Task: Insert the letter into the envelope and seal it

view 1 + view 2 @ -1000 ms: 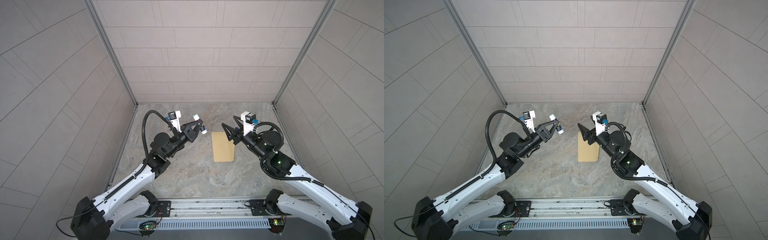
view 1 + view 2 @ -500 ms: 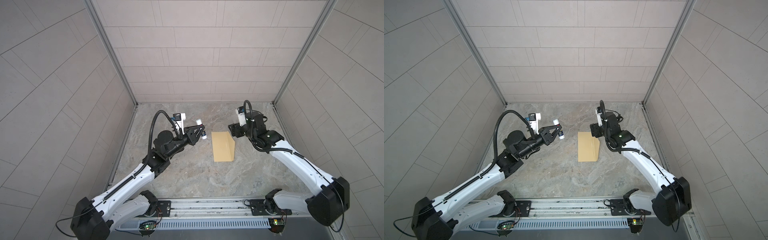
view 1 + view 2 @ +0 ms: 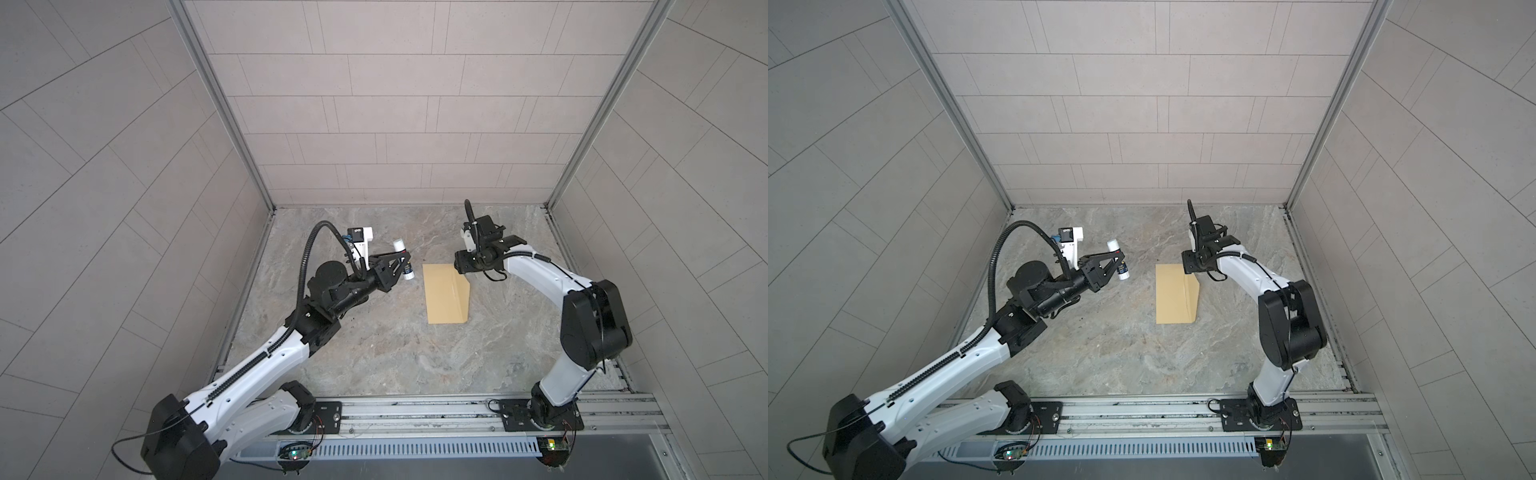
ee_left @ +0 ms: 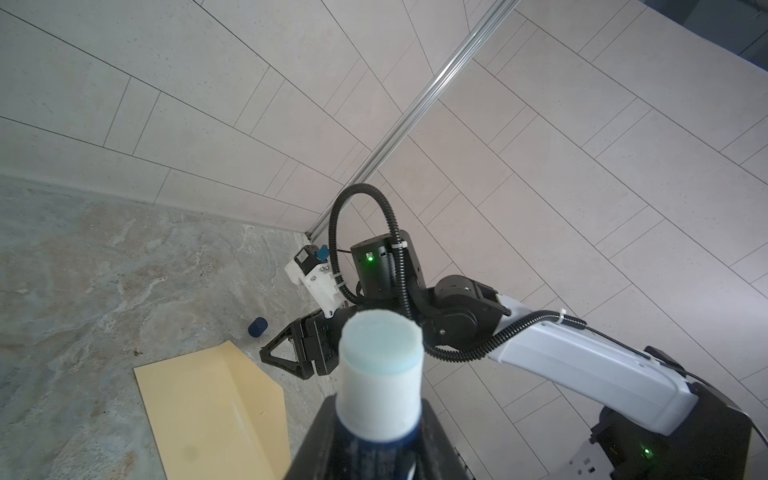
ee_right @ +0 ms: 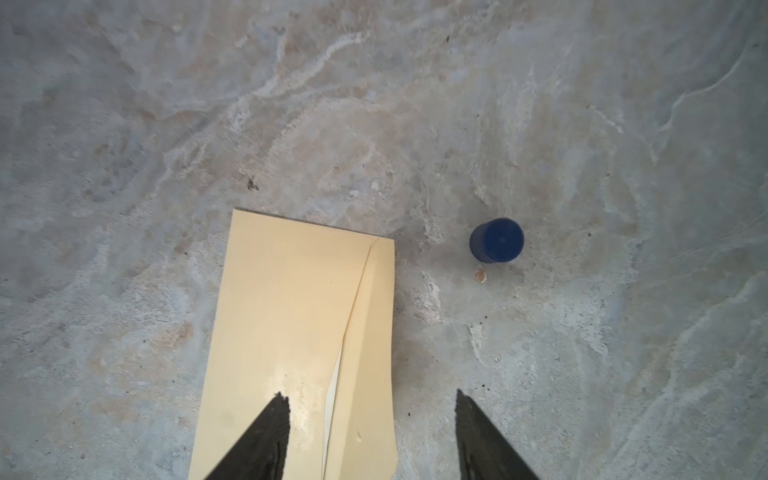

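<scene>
Left pincer [image 3: 110, 266] grips uncapped glue stick [image 3: 108, 247]; right pincer [image 5: 370, 397] spread apart over upper right corner of envelope [image 3: 441, 301], mid-frame.

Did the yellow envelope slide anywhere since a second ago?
No. In both top views the envelope lies at the same spot and the same angle as before, measured against the front rail.

Both top views look down from high over the table [image 3: 374, 353]; both close wrist views share the envelope [image 4: 199, 415].
</scene>
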`<action>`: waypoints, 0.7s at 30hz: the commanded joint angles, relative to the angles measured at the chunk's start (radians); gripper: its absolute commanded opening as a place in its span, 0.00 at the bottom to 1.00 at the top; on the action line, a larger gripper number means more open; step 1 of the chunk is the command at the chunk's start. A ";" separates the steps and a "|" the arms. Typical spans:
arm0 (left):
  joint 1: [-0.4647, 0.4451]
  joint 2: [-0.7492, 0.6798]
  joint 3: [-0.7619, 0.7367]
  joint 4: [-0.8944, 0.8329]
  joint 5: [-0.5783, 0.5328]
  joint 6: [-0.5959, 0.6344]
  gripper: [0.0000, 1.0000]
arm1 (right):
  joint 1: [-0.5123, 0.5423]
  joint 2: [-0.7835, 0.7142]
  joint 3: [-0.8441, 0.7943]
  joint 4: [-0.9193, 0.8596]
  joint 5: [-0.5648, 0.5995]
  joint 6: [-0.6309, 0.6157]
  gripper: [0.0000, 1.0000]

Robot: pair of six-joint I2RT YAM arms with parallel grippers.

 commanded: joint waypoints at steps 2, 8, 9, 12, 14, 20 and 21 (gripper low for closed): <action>-0.003 0.000 0.038 0.009 0.015 0.031 0.00 | -0.013 0.085 0.072 -0.109 -0.028 0.033 0.58; -0.002 -0.001 0.038 0.001 0.013 0.043 0.00 | -0.026 0.159 0.081 -0.092 -0.030 0.059 0.53; -0.001 0.000 0.038 0.001 0.013 0.044 0.00 | -0.028 0.170 0.083 -0.090 -0.034 0.064 0.50; -0.002 0.001 0.038 -0.001 0.012 0.046 0.00 | -0.030 0.199 0.087 -0.085 -0.050 0.075 0.39; -0.001 0.001 0.038 -0.002 0.013 0.047 0.00 | -0.030 0.213 0.087 -0.078 -0.066 0.084 0.34; -0.002 -0.002 0.032 -0.001 0.012 0.049 0.00 | -0.031 0.234 0.080 -0.065 -0.097 0.116 0.15; -0.002 -0.004 0.031 -0.001 0.011 0.050 0.00 | -0.031 0.232 0.078 -0.060 -0.102 0.124 0.13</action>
